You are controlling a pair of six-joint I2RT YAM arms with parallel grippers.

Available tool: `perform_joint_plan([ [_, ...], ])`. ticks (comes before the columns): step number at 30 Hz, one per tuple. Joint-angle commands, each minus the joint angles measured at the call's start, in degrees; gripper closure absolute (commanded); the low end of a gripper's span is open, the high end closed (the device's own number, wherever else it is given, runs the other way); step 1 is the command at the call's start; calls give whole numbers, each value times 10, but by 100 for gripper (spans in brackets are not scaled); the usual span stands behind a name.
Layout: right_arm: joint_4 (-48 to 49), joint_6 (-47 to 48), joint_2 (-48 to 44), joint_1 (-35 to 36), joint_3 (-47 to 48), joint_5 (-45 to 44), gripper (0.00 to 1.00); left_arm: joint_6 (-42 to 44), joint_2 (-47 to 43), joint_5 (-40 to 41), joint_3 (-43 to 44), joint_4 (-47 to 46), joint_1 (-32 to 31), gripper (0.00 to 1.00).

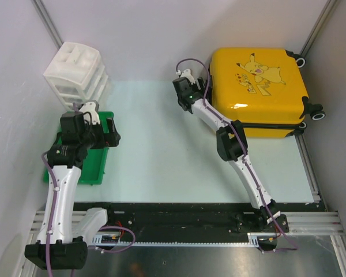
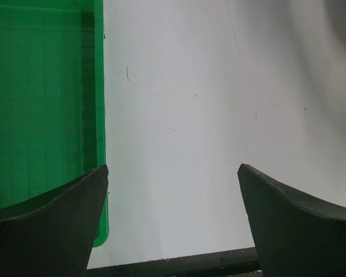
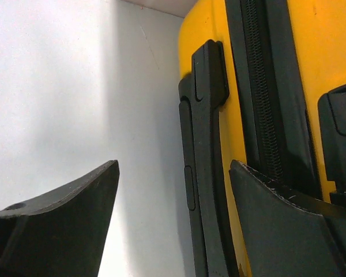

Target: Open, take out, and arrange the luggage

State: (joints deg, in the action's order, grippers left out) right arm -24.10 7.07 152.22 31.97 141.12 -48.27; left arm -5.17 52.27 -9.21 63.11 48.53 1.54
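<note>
**A:** What stood nearest the arms?

**B:** The green tray (image 1: 96, 165), at the near left of the table (image 1: 161, 150). The left wrist view showed only its gridded floor and right wall. The left arm covered the rest from above, so I could not tell its contents.

**A:** And farther back?

**B:** The white plastic drawer unit (image 1: 76, 72) stood in the far left corner, behind the tray. I could not make out what its drawers held. The luggage (image 1: 259, 92) lay flat in the far right corner with its Pikachu print facing up and its wheels toward the right wall. It was closed, with the black zipper (image 3: 259, 86) running down its side, so its inside was hidden.

**A:** The claws?

**B:** The left gripper (image 2: 173, 166) hung over the tray's right wall with its jaws spread wide. One finger was above the tray and the other above bare table, and it held nothing. The right gripper (image 3: 173, 163) was at the suitcase's left side, also with its jaws apart and holding nothing. The black side handle (image 3: 205, 144) showed in the gap between its fingers. Its right finger sat in front of the yellow shell, but I could not tell whether it touched.
</note>
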Motion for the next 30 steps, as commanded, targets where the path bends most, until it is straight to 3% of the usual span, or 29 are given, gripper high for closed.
perform_joint_plan([
  [1,-20,-15,15,-9,28,-22,18,-15,1,0,23,-12,4,0],
  [4,-23,-16,19,-12,29,-26,20,-14,0,2,22,-12,5,0],
  [8,-40,-31,18,-10,28,-14,35,-14,1,4,23,-12,5,0],
  [11,-65,-50,11,-2,29,11,57,-14,1,0,22,-12,4,0],
  [12,-73,-57,7,4,28,31,69,-14,1,-1,20,-12,5,0],
  [18,-120,-68,-28,54,22,136,100,-19,1,-1,15,-12,5,0],
  [24,-142,-68,-53,122,14,204,100,-36,4,-2,14,-12,5,0],
  [30,-153,-92,-75,187,1,209,100,-63,8,-2,16,-13,21,0],
])
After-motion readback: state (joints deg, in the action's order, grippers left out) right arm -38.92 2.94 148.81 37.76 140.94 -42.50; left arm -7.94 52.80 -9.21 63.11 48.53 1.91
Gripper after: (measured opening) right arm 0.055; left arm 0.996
